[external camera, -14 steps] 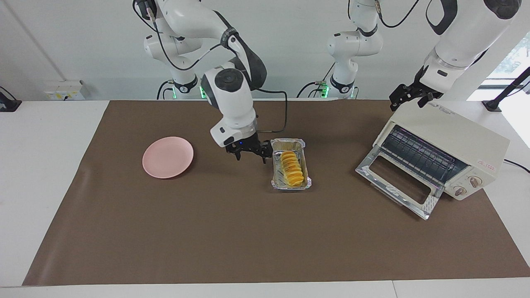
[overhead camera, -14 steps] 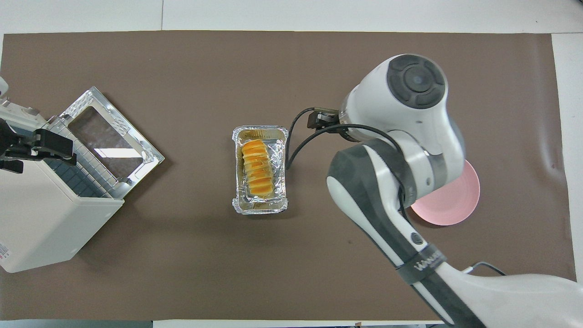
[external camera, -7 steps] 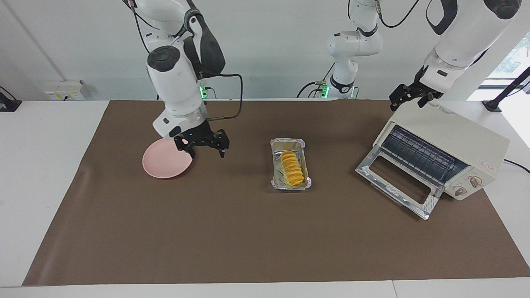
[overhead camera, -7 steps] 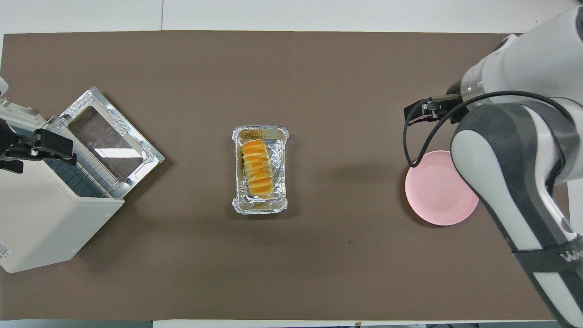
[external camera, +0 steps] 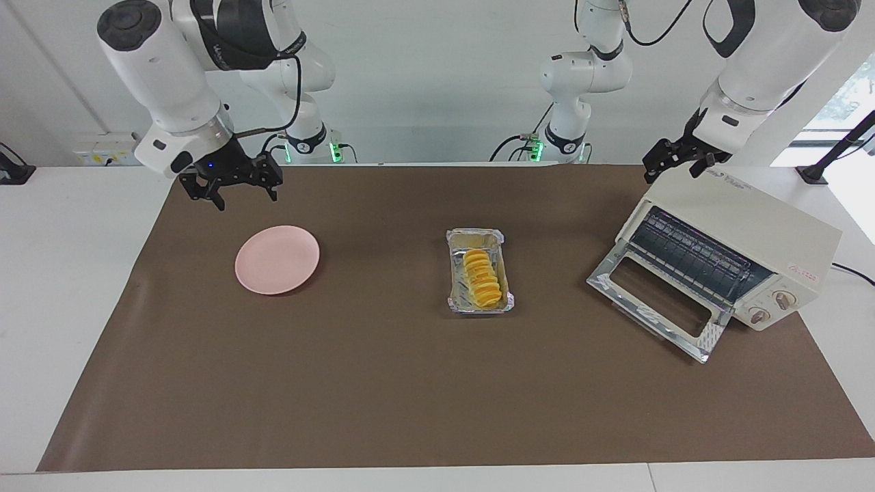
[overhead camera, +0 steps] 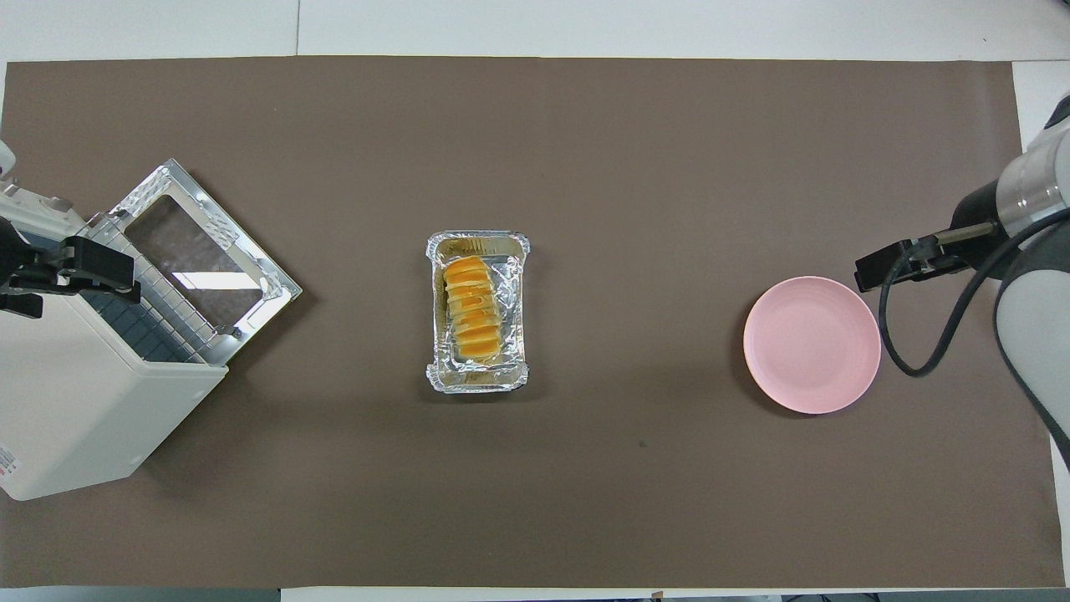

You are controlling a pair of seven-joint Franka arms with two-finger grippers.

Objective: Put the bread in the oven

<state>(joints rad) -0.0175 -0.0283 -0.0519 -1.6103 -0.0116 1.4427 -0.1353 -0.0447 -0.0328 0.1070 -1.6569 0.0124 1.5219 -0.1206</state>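
Up at the right arm's end of the table [external camera: 410, 383], the right gripper [external camera: 232, 188] hangs with fingers spread apart, holding nothing, over the mat close to the pink plate [external camera: 277, 260]. Bread [external camera: 480, 277] lies in the foil tray [external camera: 456, 301] mid-table, apart from the oven [external camera: 738, 253], whose door is down. Above the oven's top sits the left gripper [external camera: 677, 164]; whether it is parted, I cannot tell.

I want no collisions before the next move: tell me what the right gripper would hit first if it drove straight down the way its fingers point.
Probably the pink plate: the right gripper hangs open, fingers down, and the plate seems to lie in its line, though depth is uncertain.
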